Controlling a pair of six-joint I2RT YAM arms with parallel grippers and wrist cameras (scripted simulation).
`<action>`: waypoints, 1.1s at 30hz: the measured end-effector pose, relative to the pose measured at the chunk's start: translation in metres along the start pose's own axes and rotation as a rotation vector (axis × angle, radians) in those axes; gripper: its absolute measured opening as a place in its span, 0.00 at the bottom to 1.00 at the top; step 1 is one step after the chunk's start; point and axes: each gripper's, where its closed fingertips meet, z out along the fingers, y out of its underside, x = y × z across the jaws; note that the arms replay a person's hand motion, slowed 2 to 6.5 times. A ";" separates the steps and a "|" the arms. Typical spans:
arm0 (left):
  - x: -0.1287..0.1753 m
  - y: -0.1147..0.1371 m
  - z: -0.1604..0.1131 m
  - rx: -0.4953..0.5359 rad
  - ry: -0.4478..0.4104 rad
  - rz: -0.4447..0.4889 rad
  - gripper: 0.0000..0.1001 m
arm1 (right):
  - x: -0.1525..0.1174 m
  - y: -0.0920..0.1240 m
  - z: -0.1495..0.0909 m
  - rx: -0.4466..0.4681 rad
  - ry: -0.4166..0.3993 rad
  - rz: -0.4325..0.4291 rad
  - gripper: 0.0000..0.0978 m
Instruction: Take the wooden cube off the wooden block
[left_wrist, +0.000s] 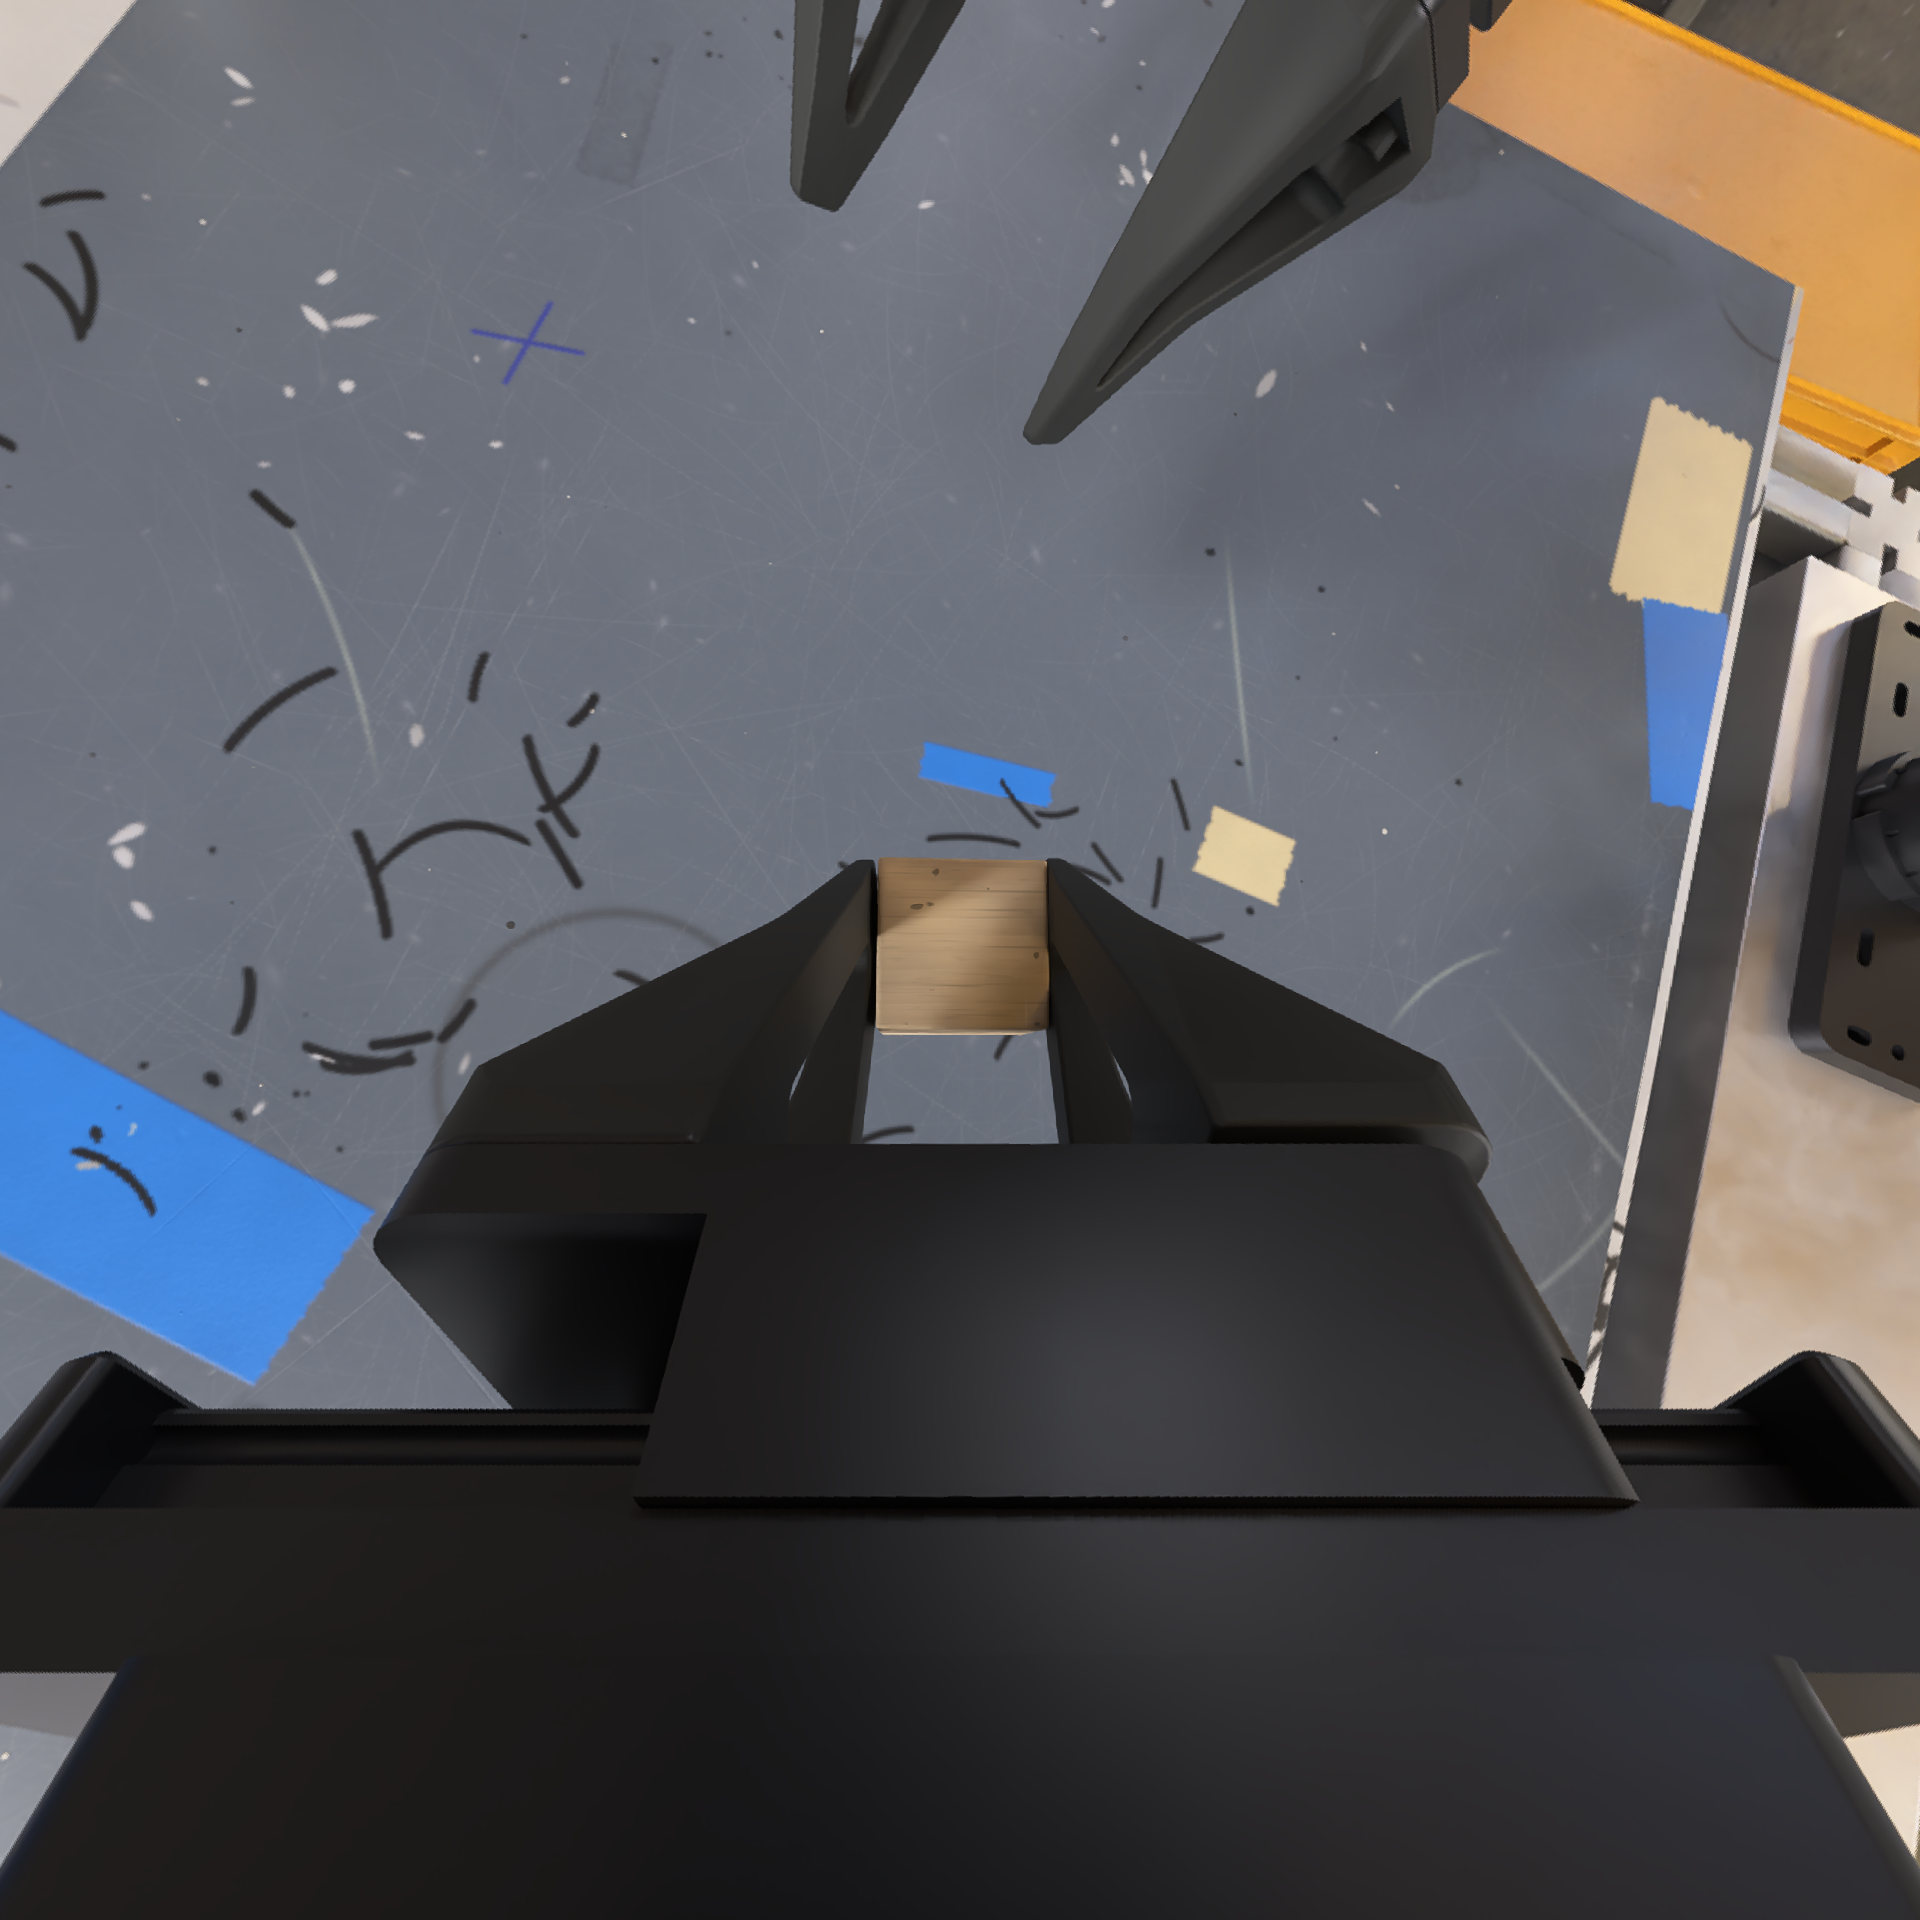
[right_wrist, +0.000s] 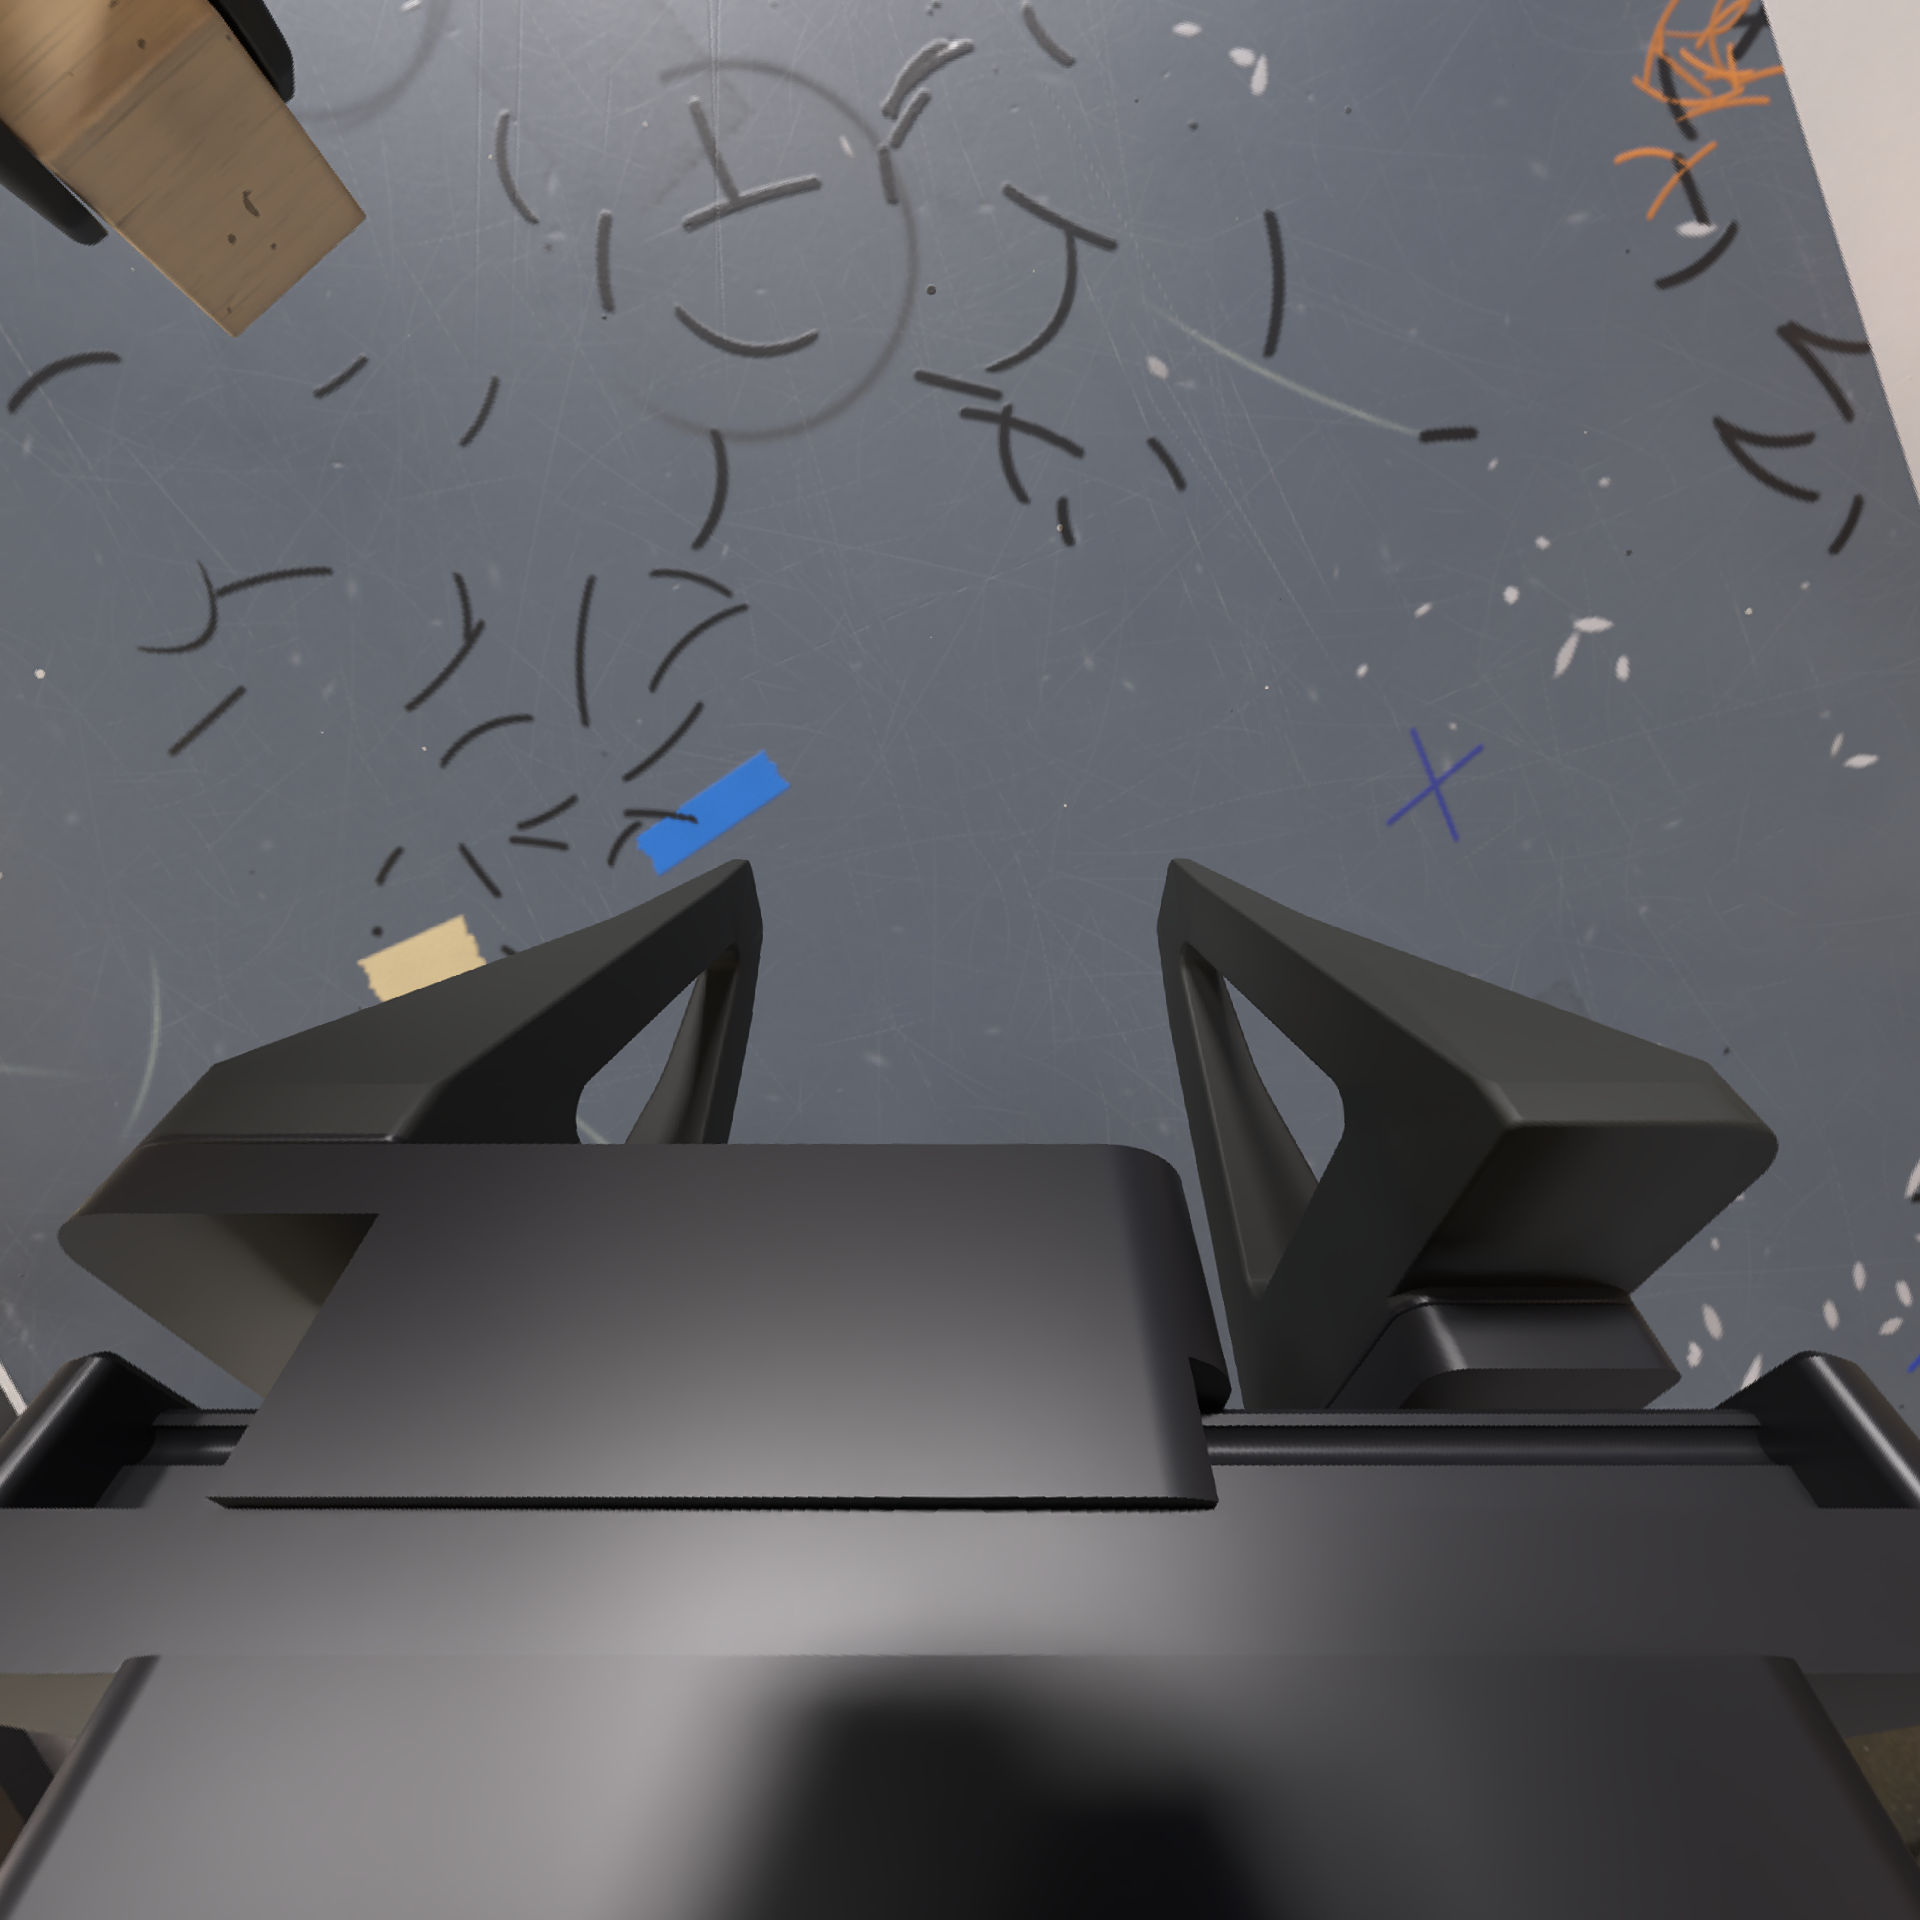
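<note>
Where the two black fingers of the left gripper (left_wrist: 962, 868) come together, a small pale wooden cube with faint grain lines and dark specks (left_wrist: 961, 945) sits clamped between their inner faces, one finger pressed flat to each side. The cube fills the gap right up to the fingertips, its far edge level with them and its near edge stopping well short of the gripper's body. It sits square to the fingers, and its faces look about equal, so no long axis shows. In the right wrist view the same cube (right_wrist: 182, 156) appears at the upper left corner, held clear above the scratched grey tabletop (left_wrist: 935, 582), with a black fingertip (right_wrist: 52, 208) against its side; its lowest corner points down toward the table. Whether it is a true cube or slightly elongated is hard to judge from that skewed angle.

The right gripper (right_wrist: 956, 868) stands wide open, its fingers well apart and holding nothing. It hangs beyond the left gripper's tips (left_wrist: 935, 322), well apart from the cube.

Beyond the left fingertips lie a short blue tape strip (left_wrist: 985, 774) and a small tan tape square (left_wrist: 1244, 854) just to its right.
</note>
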 end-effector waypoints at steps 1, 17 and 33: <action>0.000 0.000 0.001 0.000 0.002 -0.001 0.26 | 0.000 0.000 0.000 0.000 0.000 0.000 0.67; 0.000 0.002 0.005 -0.004 0.014 0.003 0.26 | -0.001 -0.001 0.000 0.000 -0.003 -0.004 0.67; 0.002 0.003 0.006 0.002 0.027 0.009 0.26 | -0.004 -0.004 0.003 -0.003 -0.016 -0.015 0.66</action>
